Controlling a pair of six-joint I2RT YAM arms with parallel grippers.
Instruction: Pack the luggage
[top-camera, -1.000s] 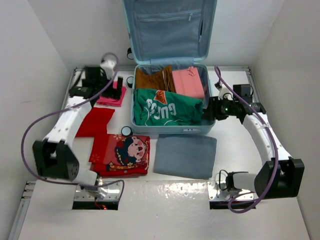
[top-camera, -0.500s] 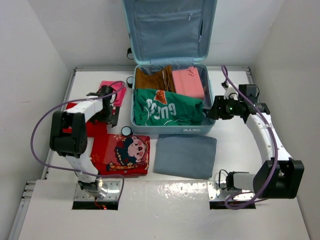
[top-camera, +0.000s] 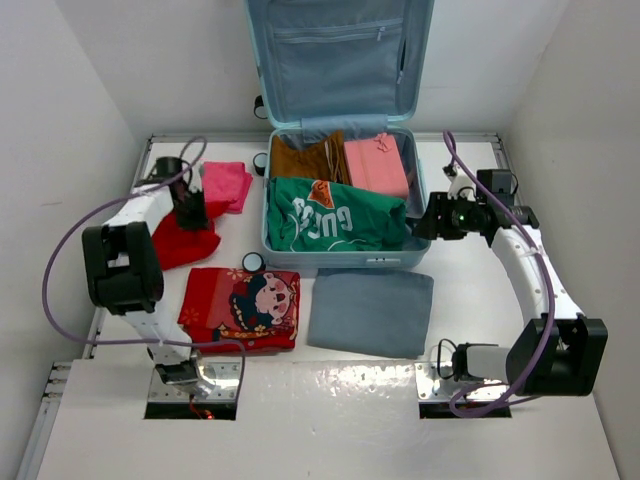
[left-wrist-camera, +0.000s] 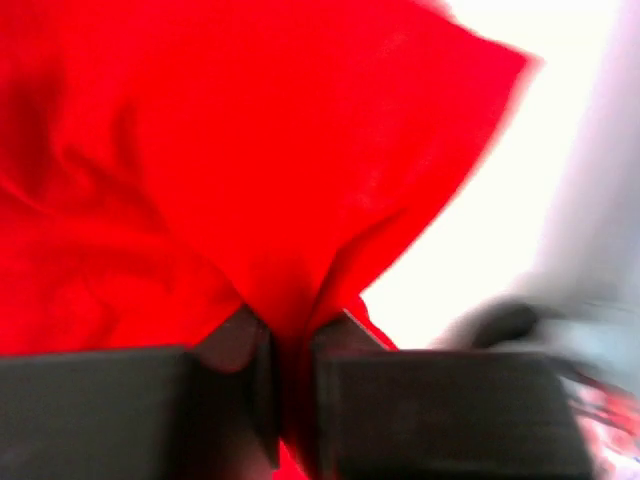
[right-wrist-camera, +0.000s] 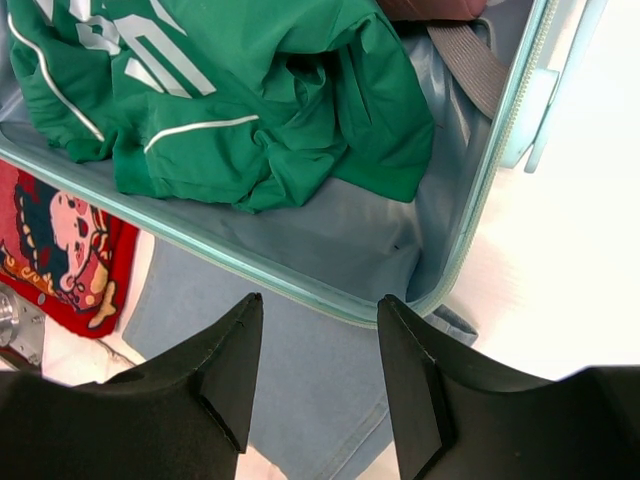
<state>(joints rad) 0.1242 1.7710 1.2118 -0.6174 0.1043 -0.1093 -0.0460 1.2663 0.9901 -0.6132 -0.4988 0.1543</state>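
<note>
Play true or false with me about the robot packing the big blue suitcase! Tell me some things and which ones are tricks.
1. The luggage is open with its lid standing up. True.
2. The left gripper is pinching a red cloth. True.
3. The green shirt lies on the table outside the luggage. False: it lies inside the luggage, at the front.
4. The right gripper is holding the grey cloth. False: its fingers are open and hold nothing. The grey cloth lies folded on the table in front of the luggage.
</note>
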